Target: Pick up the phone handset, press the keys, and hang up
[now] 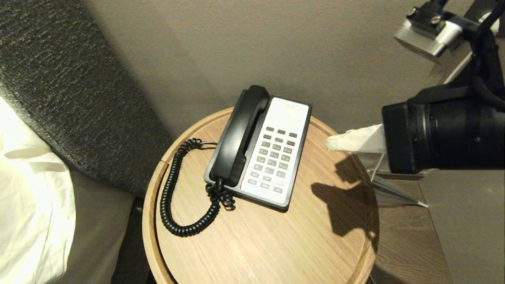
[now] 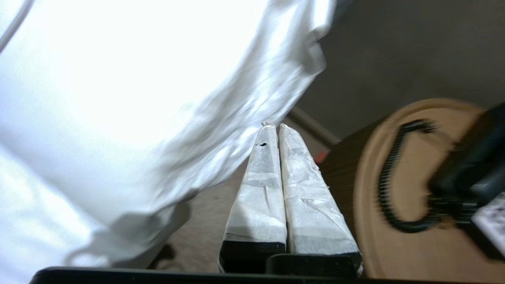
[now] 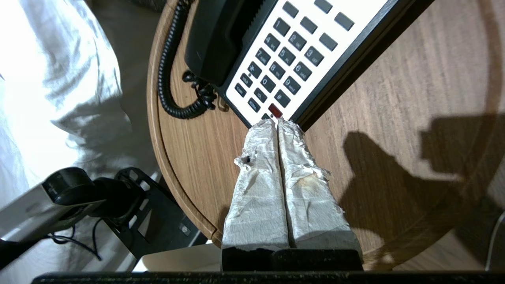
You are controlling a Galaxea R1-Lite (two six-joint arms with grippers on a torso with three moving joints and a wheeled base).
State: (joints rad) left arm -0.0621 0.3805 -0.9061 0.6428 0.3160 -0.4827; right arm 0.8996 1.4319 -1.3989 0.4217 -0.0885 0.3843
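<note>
Round wooden surface [image 1: 276,244] beside a bed [image 1: 27,205] carries the phone base [image 1: 276,157], with the phone handset [image 1: 240,136] lying in its cradle. Right tool [image 3: 277,123] hovers near the base's corner, fingers pressed together, empty. Left tool [image 2: 275,127], likewise closed and empty, hangs off the surface's edge.

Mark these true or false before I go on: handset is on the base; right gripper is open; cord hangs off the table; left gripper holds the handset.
1. The handset lies on the base: true.
2. The right gripper is open: false, its taped fingers are shut, empty, above the table.
3. The cord hangs off the table: false, it loops on the tabletop.
4. The left gripper holds the handset: false, it is shut on nothing, off beside the table.
</note>
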